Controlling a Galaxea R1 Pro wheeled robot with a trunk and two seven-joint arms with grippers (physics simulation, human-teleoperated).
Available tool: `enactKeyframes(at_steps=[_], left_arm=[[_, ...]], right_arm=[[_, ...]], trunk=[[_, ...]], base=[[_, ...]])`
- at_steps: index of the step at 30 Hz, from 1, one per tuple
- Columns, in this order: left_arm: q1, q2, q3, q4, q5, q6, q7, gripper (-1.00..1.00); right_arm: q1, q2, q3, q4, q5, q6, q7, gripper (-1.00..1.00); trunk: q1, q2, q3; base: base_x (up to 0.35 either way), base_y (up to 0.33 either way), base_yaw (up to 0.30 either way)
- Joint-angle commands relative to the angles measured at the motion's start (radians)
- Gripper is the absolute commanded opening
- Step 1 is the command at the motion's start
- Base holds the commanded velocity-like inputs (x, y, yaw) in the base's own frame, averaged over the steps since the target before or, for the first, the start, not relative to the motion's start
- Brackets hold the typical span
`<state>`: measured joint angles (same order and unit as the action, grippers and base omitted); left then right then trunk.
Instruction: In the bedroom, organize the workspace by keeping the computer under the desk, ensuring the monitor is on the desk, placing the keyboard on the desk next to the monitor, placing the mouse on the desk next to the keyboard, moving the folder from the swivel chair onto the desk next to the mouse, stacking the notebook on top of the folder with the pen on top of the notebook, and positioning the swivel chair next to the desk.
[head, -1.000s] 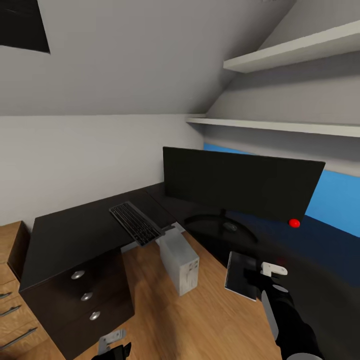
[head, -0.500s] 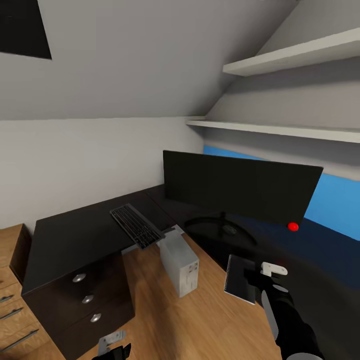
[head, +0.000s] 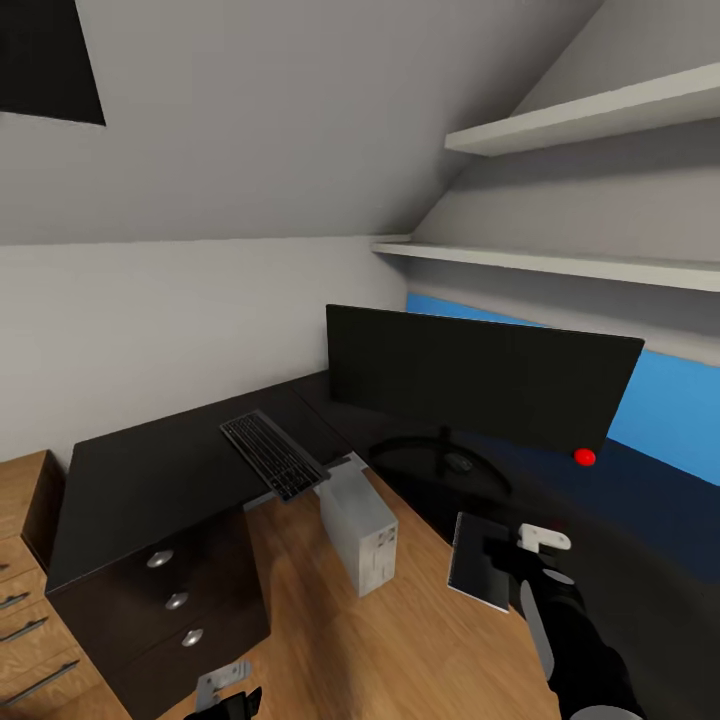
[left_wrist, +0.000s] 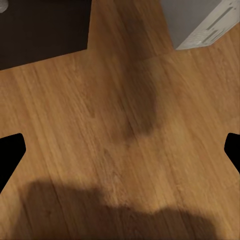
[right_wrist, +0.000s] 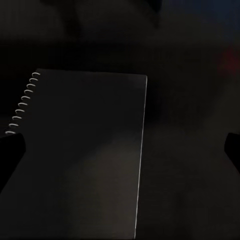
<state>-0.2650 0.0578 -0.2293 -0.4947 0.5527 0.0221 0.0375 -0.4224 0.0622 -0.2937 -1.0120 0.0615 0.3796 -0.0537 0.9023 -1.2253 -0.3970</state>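
From the head camera, the right gripper (head: 520, 560) is open above the notebook (head: 478, 562) at the desk (head: 150, 470) edge, before the monitor (head: 480, 375); keyboard (head: 272, 454) overhangs the desk, computer (head: 358, 525) stands on the floor below. The left gripper (head: 225, 690) sits low. Left wrist: fingers (left_wrist: 10, 155) spread over floor (left_wrist: 120, 130). Right wrist: spiral-bound notebook (right_wrist: 85, 155) below open fingers.

camera tilted slightly, scene otherwise unchanged

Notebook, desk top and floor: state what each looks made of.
Notebook: dark grey matte cover, likely card or plastic, with a white wire spiral along one edge. Desk top: black, faintly glossy, probably laminate or painted board. Floor: warm brown planks with visible grain, wood or wood-look laminate.
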Motion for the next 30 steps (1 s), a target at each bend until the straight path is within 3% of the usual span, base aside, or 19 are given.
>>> enactKeyframes(at_steps=[1, 11, 30], left_arm=[[0.000, 0.002, -0.007, -0.002, 0.009, 0.002, 0.004, 1.00], [0.000, 0.002, -0.006, 0.003, 0.011, 0.002, 0.004, 1.00], [0.000, 0.002, -0.005, 0.006, 0.012, 0.001, 0.004, 1.00]], right_arm=[[-0.001, 0.004, -0.002, -0.002, 0.007, 0.006, 0.006, 1.00], [-0.001, 0.025, -0.001, -0.004, 0.006, 0.006, 0.036, 1.00], [-0.001, 0.028, -0.003, -0.006, 0.006, 0.005, 0.044, 1.00]], trunk=[[0.000, -0.001, -0.001], [0.000, -0.001, -0.001], [0.000, -0.001, -0.001]], base=[[0.000, 0.000, 0.000], [0.000, 0.000, 0.000], [0.000, 0.000, 0.000]])
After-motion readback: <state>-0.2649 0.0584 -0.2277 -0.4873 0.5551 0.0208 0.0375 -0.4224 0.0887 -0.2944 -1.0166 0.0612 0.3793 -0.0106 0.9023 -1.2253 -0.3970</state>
